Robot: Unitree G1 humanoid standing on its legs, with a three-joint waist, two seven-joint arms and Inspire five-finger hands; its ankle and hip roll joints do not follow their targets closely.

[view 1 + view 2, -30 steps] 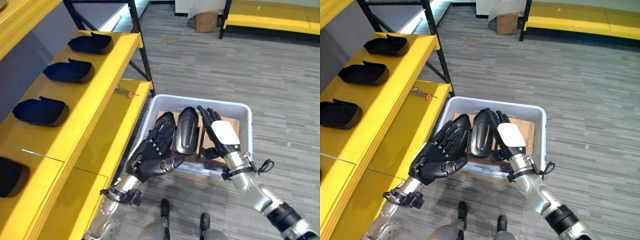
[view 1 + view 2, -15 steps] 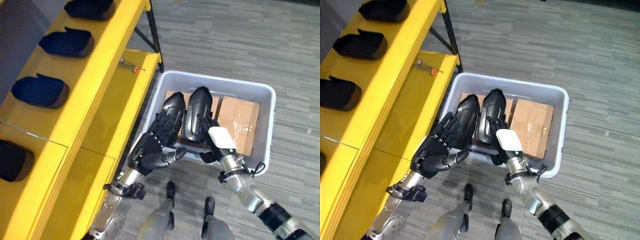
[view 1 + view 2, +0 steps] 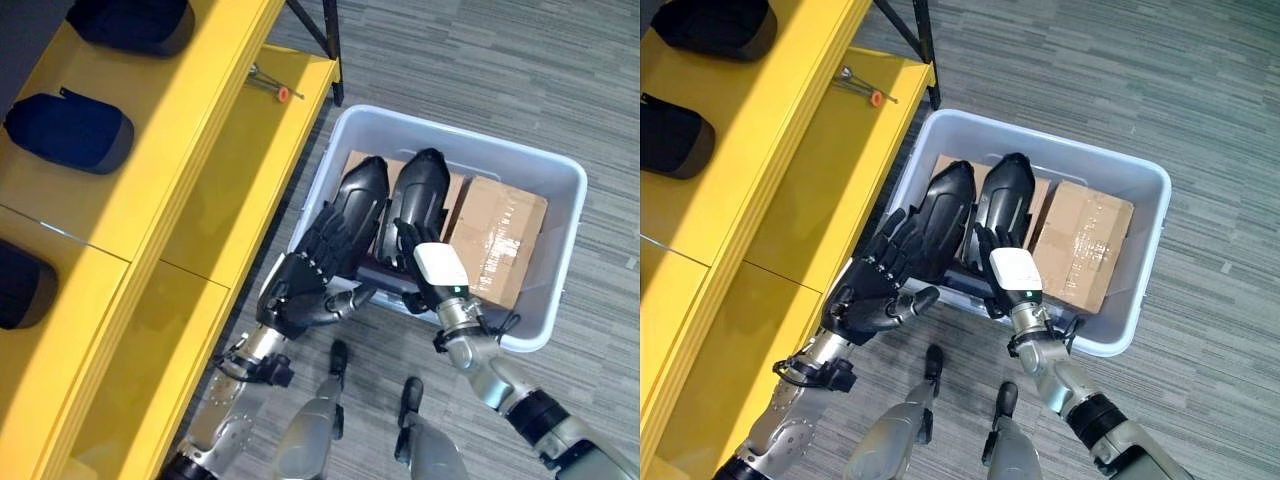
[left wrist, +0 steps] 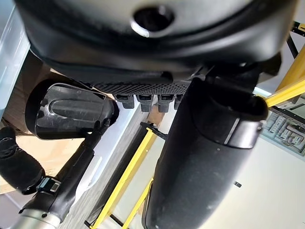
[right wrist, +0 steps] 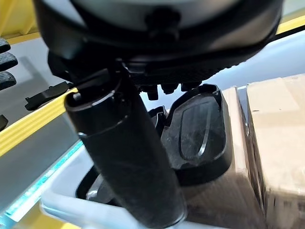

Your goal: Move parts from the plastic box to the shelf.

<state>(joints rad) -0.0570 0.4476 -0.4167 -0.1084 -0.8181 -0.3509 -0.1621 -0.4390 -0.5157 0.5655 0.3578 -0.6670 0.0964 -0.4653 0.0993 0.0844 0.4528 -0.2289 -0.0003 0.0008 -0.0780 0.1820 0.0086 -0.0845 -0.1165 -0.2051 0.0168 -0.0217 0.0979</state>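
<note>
Both hands are reaching down into the plastic box [image 3: 555, 290] on the floor, next to the yellow shelf [image 3: 190, 190]. Two black parts are lying side by side in the box: the left part [image 3: 362, 195] and the right part [image 3: 420, 195], w/ a cardboard piece [image 3: 500, 235] just beside them. Other black parts [image 3: 70, 130] are already sitting on the upper level of the shelf, and a small tool w/ orange tip [image 3: 272, 85] is lying on the lower level.

The left hand [image 3: 305, 290] is hovering over the near end of the left part, its fingers [image 3: 325, 240] straight and spread wide, thumb sticking out, holding nothing. The right hand [image 3: 430, 275] is sitting at the near end of the right part; the right wrist view is showing the thumb extended and the part past it, so I am judging it also not closed on anything.

Risks, in my judgement: the parts are smooth and rounded and are touching each other, so a grip from one side only could slip or drag the neighbour part along. Also the box wall is near both wrists, so lifting too low could be catching the rim and tipping the box.
</note>
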